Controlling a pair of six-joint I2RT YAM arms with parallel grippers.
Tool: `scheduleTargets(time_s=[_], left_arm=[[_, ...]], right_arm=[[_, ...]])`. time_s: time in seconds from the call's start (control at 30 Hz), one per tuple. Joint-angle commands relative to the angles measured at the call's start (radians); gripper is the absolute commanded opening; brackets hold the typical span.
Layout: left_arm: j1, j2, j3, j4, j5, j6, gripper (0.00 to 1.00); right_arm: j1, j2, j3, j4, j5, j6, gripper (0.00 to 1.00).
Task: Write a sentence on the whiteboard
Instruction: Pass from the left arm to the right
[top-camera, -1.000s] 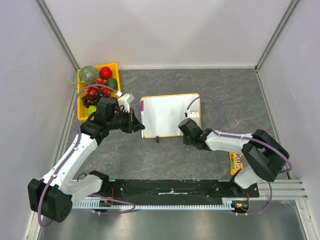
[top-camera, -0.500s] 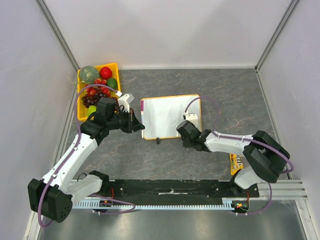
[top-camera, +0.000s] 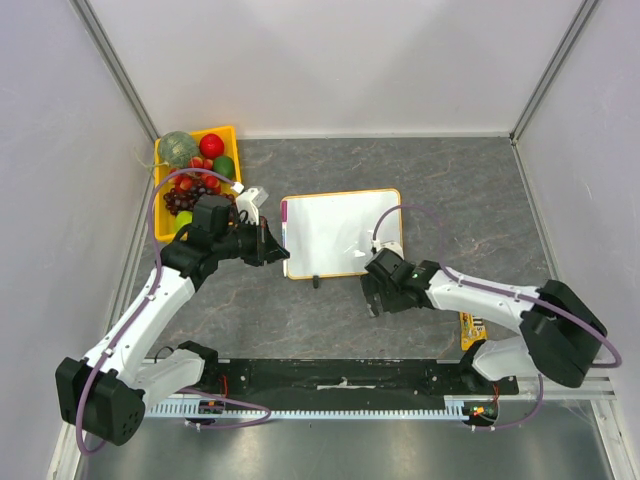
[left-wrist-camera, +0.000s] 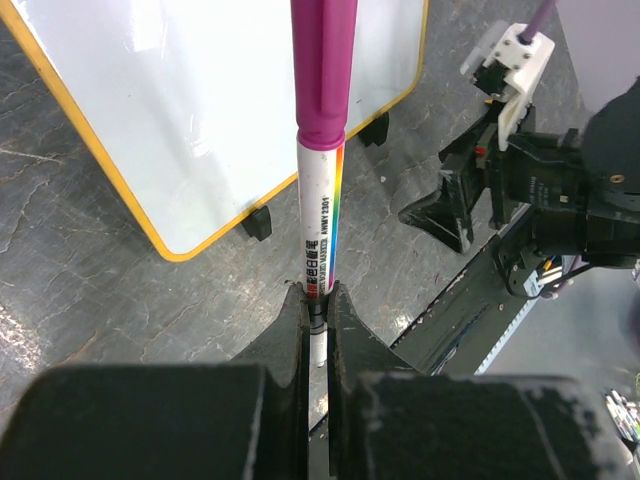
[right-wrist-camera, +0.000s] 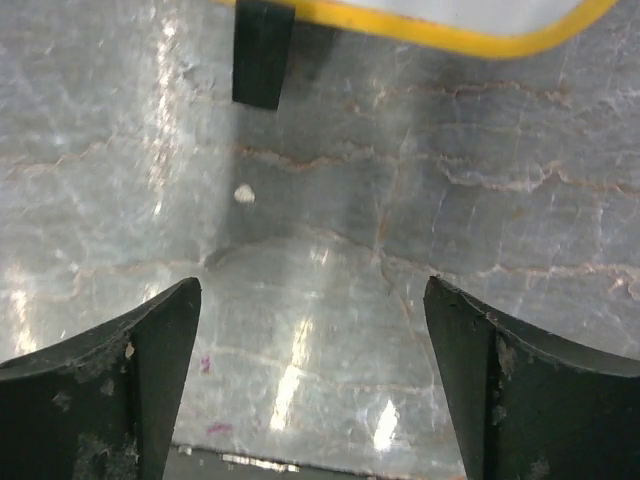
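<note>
Nearest the bases, the right gripper (right-wrist-camera: 310, 290) hangs over the grey stone-patterned table (top-camera: 440, 180), its fingers spread wide and empty. It sits just off the 5 o'clock corner of the whiteboard (top-camera: 330, 232), where a black clip (right-wrist-camera: 262, 50) juts from the orange frame. At the board's 9 o'clock edge, the left gripper (left-wrist-camera: 318, 300) has its fingers closed tight on the barrel of a white, magenta-capped marker (left-wrist-camera: 320, 210). Farther off, at 10 o'clock, a yellow bin (top-camera: 225, 130) holds toy fruit.

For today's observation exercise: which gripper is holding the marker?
The left gripper, shut on the pink marker; the right gripper is open and empty.
</note>
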Motion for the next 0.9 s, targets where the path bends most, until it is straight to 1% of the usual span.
scheduleTargets(time_s=[0.0,0.17,0.3,0.43,0.63,0.7,0.87], left_arm=[[0.004,-0.02,-0.002,0.05,0.042,0.001,0.02],[0.004,-0.032,-0.008,0.065,0.067,0.003,0.02],[0.005,-0.04,-0.016,0.087,0.119,0.003,0.02],[0.004,-0.049,-0.029,0.127,0.208,-0.001,0.02],[0.005,-0.038,-0.049,0.191,0.364,-0.014,0.02],[0.006,-0.031,-0.049,0.208,0.416,-0.017,0.02],[0.004,-0.049,-0.069,0.262,0.479,-0.037,0.02]], right_arm=[[0.004,-0.123,0.031,-0.064,-0.076,-0.082,0.98],[0.004,-0.226,0.082,0.042,-0.091,-0.117,0.98],[-0.001,-0.229,0.148,0.142,-0.149,-0.186,0.98],[-0.025,-0.217,0.215,0.243,-0.243,-0.259,0.98],[-0.057,-0.249,0.246,0.445,-0.449,-0.349,0.98],[-0.062,-0.235,0.249,0.507,-0.532,-0.343,0.9],[-0.067,-0.169,0.25,0.726,-0.796,-0.258,0.84]])
